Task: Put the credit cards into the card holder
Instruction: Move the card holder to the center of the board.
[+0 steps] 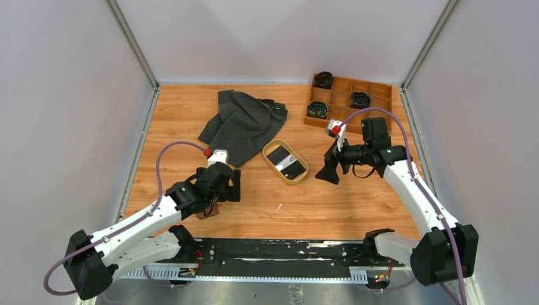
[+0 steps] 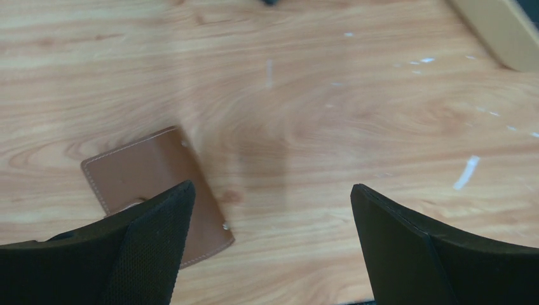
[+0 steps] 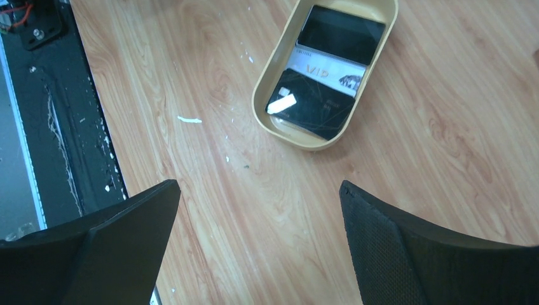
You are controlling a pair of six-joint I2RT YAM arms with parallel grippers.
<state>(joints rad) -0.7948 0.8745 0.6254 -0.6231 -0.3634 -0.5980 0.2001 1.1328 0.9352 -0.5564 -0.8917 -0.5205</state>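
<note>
The left claw (image 2: 272,186) is hanging over the desk (image 1: 178,114) with its two fingers spread wide apart and nothing between them. In the left wrist view its left finger (image 2: 152,241) is covering the near corner of the card holder (image 2: 146,168); whether the finger is touching the leather I cannot tell. The card holder is lying flat on the desk, brown with pale stitching along its edge and a small metal stud near one corner. From above it is showing only as a brown corner under the left claw, near the front edge of the desk.

The right claw (image 3: 259,184) is also standing fully apart and gripping nothing, pointing down at bare wood on the right side of the desk. Just beyond its fingertips an oval tan tray (image 3: 270,76) is sitting, well apart from the card holder. The credit cards (image 3: 327,67) are lying inside this tray, overlapping in a row: a black one at the far end, a white one with lettering in the middle, and a black one with a small white patch nearest the claw.

Farther back, a dark grey cloth (image 1: 245,124) is lying crumpled just behind the tray. A wooden box (image 1: 379,95) with compartments is resting at the far right corner, with black coiled things in some of them.
</note>
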